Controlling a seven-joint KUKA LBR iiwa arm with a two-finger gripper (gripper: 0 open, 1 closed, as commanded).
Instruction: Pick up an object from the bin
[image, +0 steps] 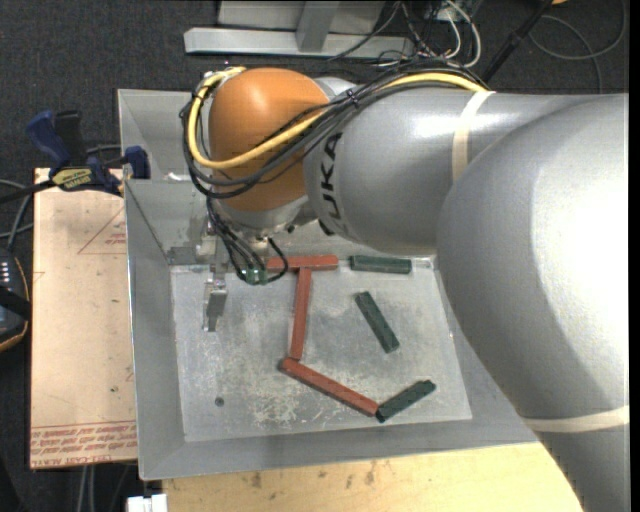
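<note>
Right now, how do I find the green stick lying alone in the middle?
Look in the grey bin, right of the middle red stick. There lies the slanted green stick, short and dark, touching nothing. The back green stick hugs the wall, and the front green stick touches the lower red stick.

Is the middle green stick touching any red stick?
No, the middle green stick lies alone on the bin floor, with bare metal between it and the nearest red stick.

We read one marking: the black brand lettering "KUKA" (332, 195), running along the silver arm (400, 170) just right of its orange cover (265, 130).
</note>
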